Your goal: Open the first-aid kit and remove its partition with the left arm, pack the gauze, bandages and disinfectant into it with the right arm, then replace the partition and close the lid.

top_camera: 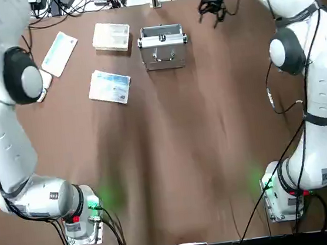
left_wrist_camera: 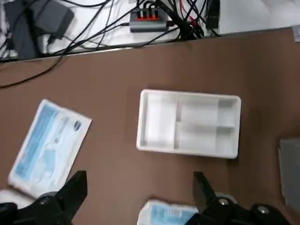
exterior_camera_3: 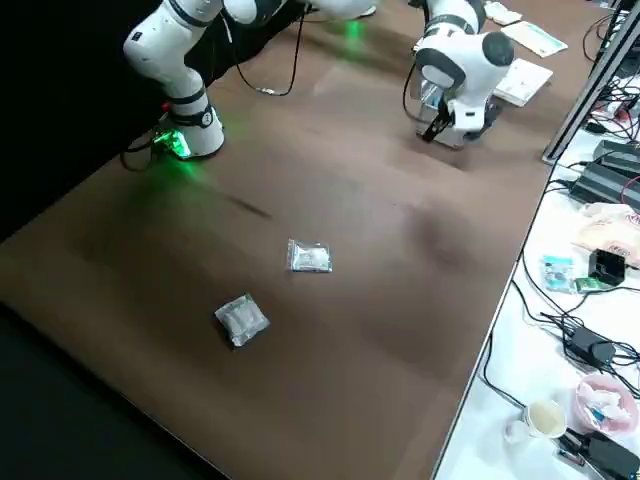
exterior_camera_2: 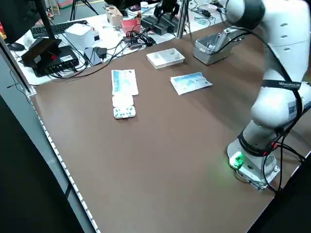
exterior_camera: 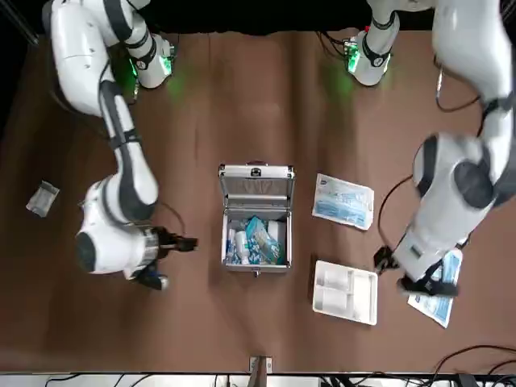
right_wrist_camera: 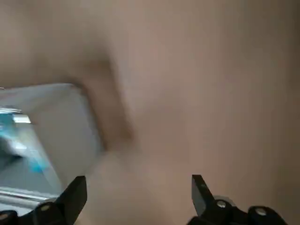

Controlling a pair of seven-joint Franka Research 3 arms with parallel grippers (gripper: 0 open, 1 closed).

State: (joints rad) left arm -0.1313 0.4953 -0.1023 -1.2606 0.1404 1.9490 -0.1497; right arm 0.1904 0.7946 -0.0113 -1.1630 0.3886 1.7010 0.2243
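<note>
Brown table (exterior_camera: pixel 242 105): case (exterior_camera: pixel 255 222) open and partly packed, partition (exterior_camera: pixel 345 291) set beside it to clear access. Left gripper (left_wrist_camera: pixel 136 199) open, empty above the partition; right gripper (right_wrist_camera: pixel 136 197) open, empty beside the case.

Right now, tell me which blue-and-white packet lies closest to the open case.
The packet beside the case, level with its raised lid; the other packet lies beyond the partition.

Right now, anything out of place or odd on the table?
Two small clear packets lie far out on the robot's right side of the table, well away from the open first-aid kit. The partition is still out beside the kit. Nothing looks spilled or damaged.
</note>
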